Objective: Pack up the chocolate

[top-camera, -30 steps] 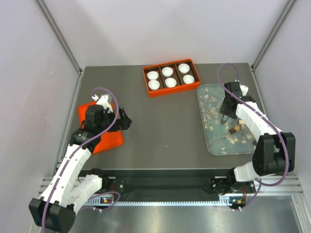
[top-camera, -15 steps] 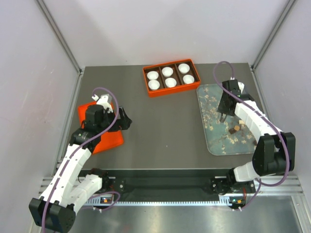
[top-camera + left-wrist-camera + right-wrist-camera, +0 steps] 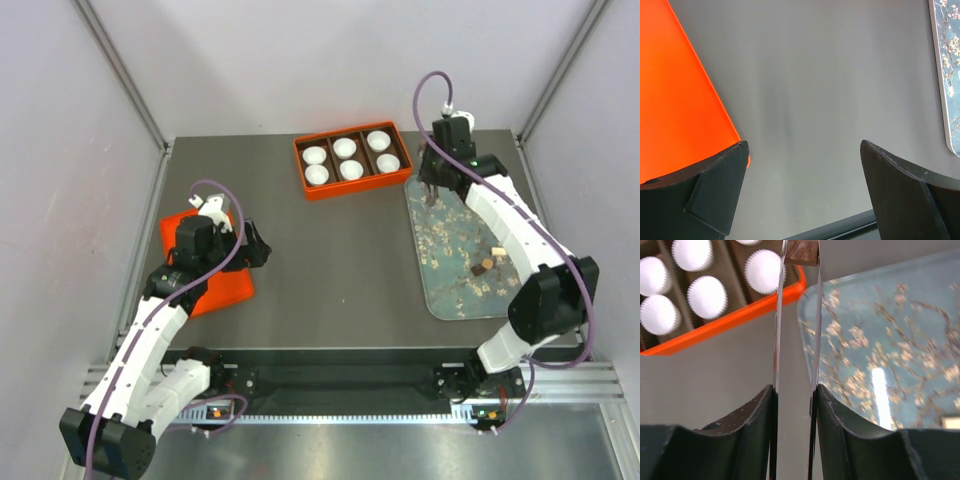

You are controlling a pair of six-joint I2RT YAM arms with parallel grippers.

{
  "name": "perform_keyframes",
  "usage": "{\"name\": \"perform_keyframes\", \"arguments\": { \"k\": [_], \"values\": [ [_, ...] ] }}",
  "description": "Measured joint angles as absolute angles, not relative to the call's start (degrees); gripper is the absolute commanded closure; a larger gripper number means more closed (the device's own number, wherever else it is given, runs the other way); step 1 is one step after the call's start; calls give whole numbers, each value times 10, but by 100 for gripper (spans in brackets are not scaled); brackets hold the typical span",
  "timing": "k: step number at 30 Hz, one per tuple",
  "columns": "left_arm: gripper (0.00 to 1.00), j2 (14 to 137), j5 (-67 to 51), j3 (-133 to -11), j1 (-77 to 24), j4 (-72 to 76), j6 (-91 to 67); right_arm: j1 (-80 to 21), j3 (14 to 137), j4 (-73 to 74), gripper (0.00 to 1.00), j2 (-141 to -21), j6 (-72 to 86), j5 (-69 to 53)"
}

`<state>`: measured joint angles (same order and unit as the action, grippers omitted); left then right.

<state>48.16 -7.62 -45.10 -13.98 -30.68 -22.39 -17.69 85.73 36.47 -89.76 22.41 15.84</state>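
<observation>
My right gripper (image 3: 431, 192) (image 3: 796, 395) is shut on metal tweezers (image 3: 778, 340). The tweezer tips pinch one brown chocolate (image 3: 802, 252), held over the gap between the orange box (image 3: 350, 192) (image 3: 730, 325) and the grey-blue tray (image 3: 450, 270) (image 3: 880, 340). The box holds several white paper cups (image 3: 347, 148) (image 3: 707, 295). Two more chocolates (image 3: 486, 266) lie on the tray near its middle right. My left gripper (image 3: 262, 250) (image 3: 805, 190) is open and empty, well above bare table beside the orange lid (image 3: 215, 285) (image 3: 680, 90).
The tray's edge shows at the right of the left wrist view (image 3: 950, 75). Grey walls with metal posts enclose the table on three sides. A black rail runs along the near edge.
My right arm has swung from the tray's middle to its far left corner, toward the orange box, carrying the chocolate in the tweezers. The left arm has not moved.
</observation>
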Motion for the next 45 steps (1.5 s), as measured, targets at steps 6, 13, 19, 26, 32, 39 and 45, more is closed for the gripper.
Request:
{"name": "perform_keyframes", "arguments": {
  "k": [6, 13, 19, 26, 32, 39, 45],
  "values": [
    [2, 481, -68, -451, -140, -307, -224, -210, 973, 323, 64, -1025, 206, 147],
    [2, 481, -66, -451, -140, -307, -224, -220, 1032, 274, 64, -1131, 183, 131],
    [2, 481, -66, -451, -140, -307, -224, -220, 1045, 239, 63, -1169, 163, 130],
    [2, 481, -66, -451, -140, -307, -224, -220, 1060, 206, 62, -1198, 154, 130],
    [2, 481, -65, -451, -140, -307, -224, -220, 1071, 182, 61, -1228, 150, 130],
    [2, 482, -63, -451, -140, -309, -224, -220, 1071, 173, 61, -1254, 146, 135],
    [2, 483, -63, -451, -140, -309, -224, -220, 1071, 167, 60, -1272, 134, 143]
  ]
}}
